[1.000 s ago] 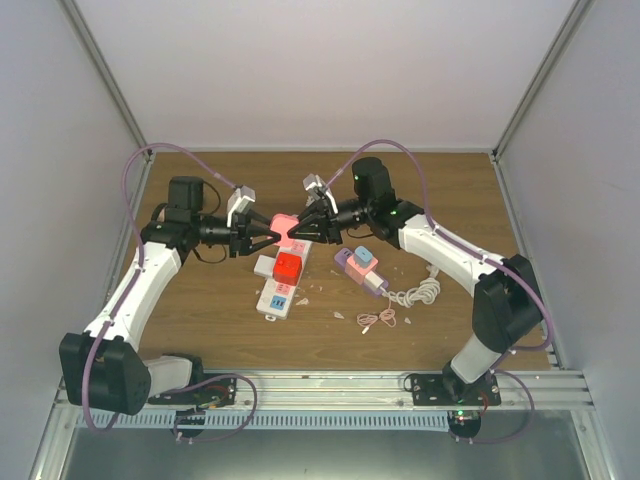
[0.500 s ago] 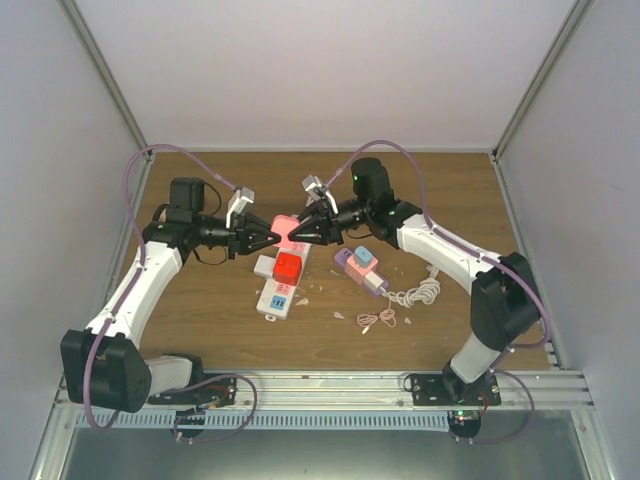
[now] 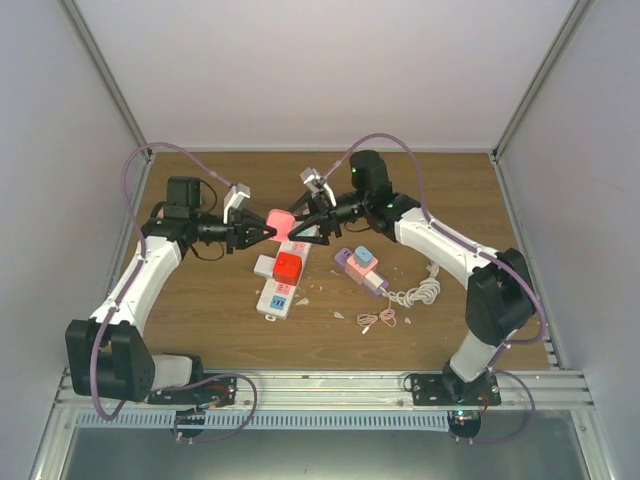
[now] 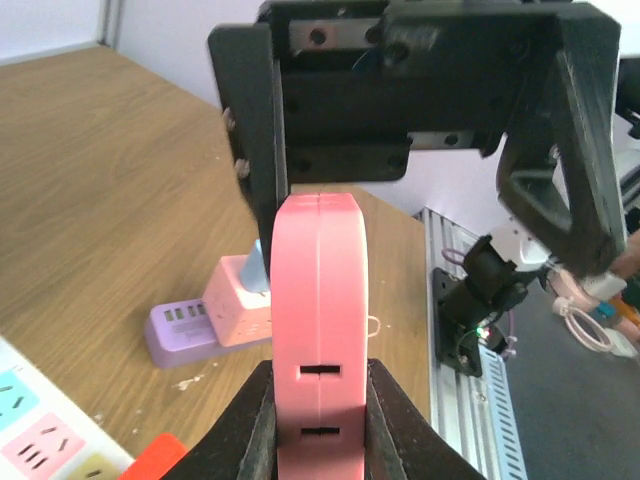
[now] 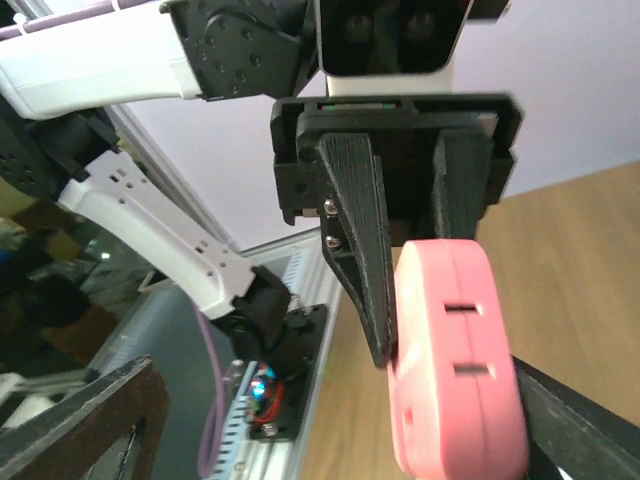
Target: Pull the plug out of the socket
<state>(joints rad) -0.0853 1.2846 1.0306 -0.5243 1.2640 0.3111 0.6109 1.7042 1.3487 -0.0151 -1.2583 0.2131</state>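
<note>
pink plug (image 3: 280, 220) sits clamped between the fingers of the left gripper (image 3: 268, 232), held up in the air over the far end of the white power strip (image 3: 279, 290). in the left wrist view the plug (image 4: 318, 370) stands on its narrow edge with two small slots facing the camera, one black finger pressed on each flat side. the wooden surface (image 4: 90, 190) shows well below it.

the right gripper (image 3: 298, 228) faces the plug from the other side with its jaws spread wide, gripping nothing. in its own wrist view the plug (image 5: 455, 370) hangs between them, one finger (image 5: 90, 420) far out at the lower left.

a red plug (image 3: 288, 268) is seated in the middle of the power strip. to the right lies a purple strip (image 3: 362, 270) carrying a pink and blue adapter, with a coiled white cable (image 3: 420, 293) beside it.
</note>
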